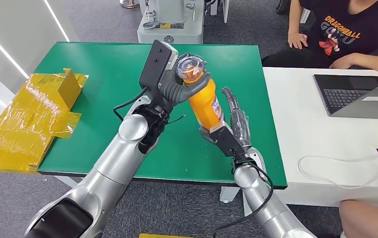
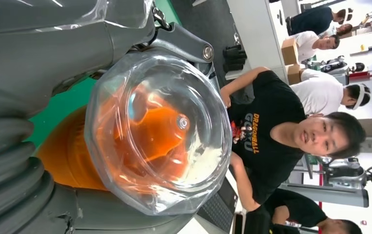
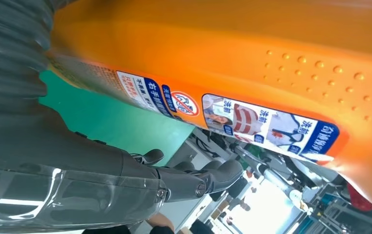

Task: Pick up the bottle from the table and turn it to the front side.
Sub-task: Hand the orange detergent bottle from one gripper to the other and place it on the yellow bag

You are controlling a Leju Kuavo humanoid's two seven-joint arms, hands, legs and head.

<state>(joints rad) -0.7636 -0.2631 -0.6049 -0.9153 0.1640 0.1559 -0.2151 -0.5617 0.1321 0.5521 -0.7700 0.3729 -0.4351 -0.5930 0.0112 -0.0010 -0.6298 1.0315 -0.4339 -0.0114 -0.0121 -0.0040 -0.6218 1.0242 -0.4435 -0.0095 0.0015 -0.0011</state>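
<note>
Aloft, orange bottle [image 1: 204,99] gripped at neck by left hand [image 1: 174,89]; right hand [image 1: 236,121] open beside it

Orange bottle [image 1: 205,101], clear cap [image 1: 191,66]; green table [image 1: 102,64]; yellow wrapping [image 1: 33,114].

Bottle [image 1: 205,101]: glossy orange plastic, clear cap; table [image 1: 102,64]: matt green surface.

Two silver, smooth-shelled arms with rounded elbow housings. Left arm [image 1: 127,148]: black joint section before the wrist, a flat black camera block with a pale end, a thin black cable looping beside it. Left hand [image 1: 177,89]: grey ribbed cover, thick grey thumb, a screw at its joint. Right hand [image 1: 236,121]: dark fingers, black wrist box, black cable trailing down the right arm [image 1: 271,208].
</note>
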